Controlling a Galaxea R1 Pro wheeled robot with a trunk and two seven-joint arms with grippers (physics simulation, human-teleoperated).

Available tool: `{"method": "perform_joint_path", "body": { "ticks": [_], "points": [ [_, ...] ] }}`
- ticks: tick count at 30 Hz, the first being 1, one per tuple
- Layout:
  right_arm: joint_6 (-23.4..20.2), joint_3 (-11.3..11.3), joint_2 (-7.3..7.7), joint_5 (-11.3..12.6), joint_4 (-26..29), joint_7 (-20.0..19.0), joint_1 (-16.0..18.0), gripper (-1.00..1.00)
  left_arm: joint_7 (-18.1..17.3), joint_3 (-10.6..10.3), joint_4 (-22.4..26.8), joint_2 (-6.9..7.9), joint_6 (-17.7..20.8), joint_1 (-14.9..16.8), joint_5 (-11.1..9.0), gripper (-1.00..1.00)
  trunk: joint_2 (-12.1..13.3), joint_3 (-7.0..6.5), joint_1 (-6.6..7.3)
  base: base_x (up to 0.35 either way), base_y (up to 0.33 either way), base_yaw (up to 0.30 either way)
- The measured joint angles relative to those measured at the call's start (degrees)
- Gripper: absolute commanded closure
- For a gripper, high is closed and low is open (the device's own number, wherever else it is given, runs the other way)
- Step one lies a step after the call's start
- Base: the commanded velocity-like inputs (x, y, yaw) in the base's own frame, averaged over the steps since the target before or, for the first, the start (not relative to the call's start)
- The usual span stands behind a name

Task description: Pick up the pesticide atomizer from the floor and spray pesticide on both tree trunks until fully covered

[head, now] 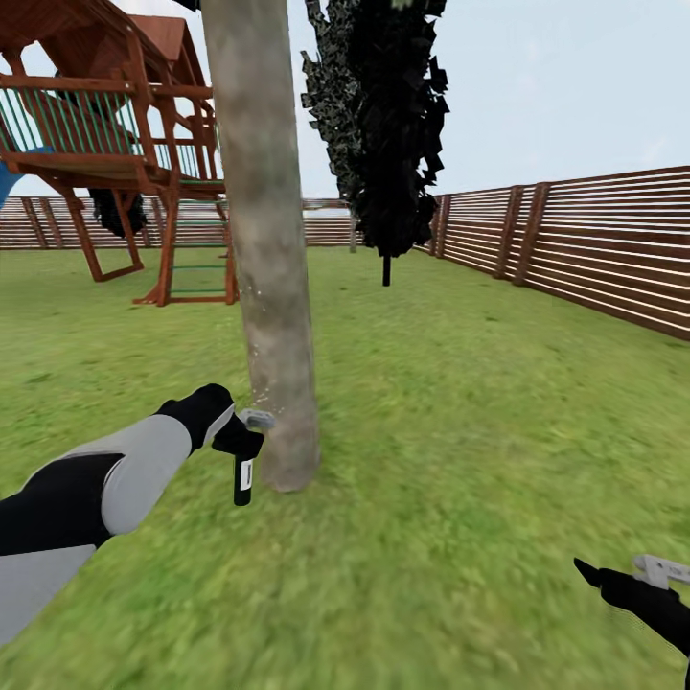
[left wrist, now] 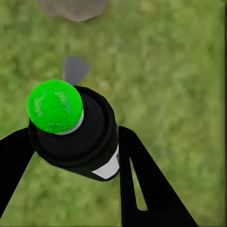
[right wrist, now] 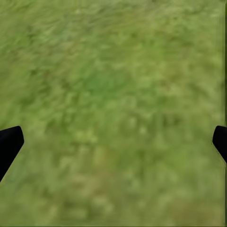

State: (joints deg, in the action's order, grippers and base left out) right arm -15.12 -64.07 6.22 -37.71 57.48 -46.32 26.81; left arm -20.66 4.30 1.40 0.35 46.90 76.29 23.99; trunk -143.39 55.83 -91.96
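Observation:
A thick grey-brown mottled tree trunk (head: 270, 249) rises from the grass floor (head: 460, 402) just ahead of me. My left gripper (head: 240, 443) is shut on the pesticide atomizer (head: 243, 477), a dark bottle with a white label, its green top a short gap from the trunk low down. In the left wrist view the atomizer (left wrist: 78, 137) sits between black fingers (left wrist: 142, 184), with a green cap on top and the trunk base (left wrist: 73, 8) beyond. My right gripper (right wrist: 113, 142) hangs open over bare grass; its dark fingertip (head: 586, 572) shows at the lower right of the head view.
A wooden playset (head: 115, 144) stands at the back left. A black conifer (head: 383, 125) grows behind the trunk. A brown slatted fence (head: 594, 244) runs along the right side and the back. Open lawn lies to the right of the trunk.

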Motion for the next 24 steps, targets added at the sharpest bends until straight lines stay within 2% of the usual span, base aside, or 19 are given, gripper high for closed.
{"method": "perform_joint_path", "body": {
  "ticks": [6,19,24],
  "points": [
    [0.0,0.0,-0.01,0.0,0.0,0.05,0.0,-1.0,0.0,0.12,0.0,0.08,0.04,0.0,-0.08,1.0,0.0,0.0,0.0,0.027,-0.249,0.22],
    [0.0,0.0,-0.01,0.0,0.0,0.09,0.0,-1.0,0.0,0.01,0.0,0.09,-0.01,0.0,-0.01,1.0,0.0,0.0,0.0,0.0,-0.009,0.251],
    [0.0,0.08,0.01,0.0,0.0,0.07,0.0,-1.0,0.0,-0.04,0.0,0.09,0.01,0.0,0.03,1.0,0.0,0.0,0.0,0.031,-0.094,0.078]
  ]
}}
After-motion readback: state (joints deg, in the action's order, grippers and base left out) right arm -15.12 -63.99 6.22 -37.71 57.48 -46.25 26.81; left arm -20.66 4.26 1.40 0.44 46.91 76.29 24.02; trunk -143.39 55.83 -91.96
